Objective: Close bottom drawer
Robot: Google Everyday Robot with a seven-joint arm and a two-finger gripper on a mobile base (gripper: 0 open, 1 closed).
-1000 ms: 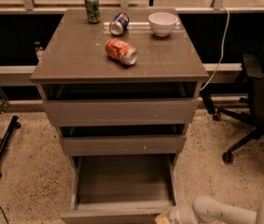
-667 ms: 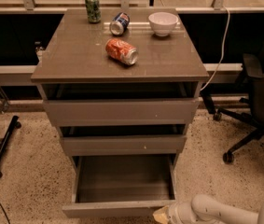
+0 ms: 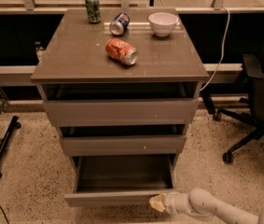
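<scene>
The bottom drawer of the taupe-grey cabinet stands pulled out, its smooth grey inside showing and its flat front toward me. My gripper comes in from the lower right on a white arm and touches the right end of that drawer front. The middle drawer front, with a small white speck, and the top drawer front both stand slightly out.
On the cabinet top are a green can, a blue can on its side, a red can on its side and a white bowl. A black office chair stands to the right. A black stand leg lies left.
The bottom drawer front has moved back toward the cabinet, so less of its inside shows. My gripper has moved with it, inward against the front's right end.
</scene>
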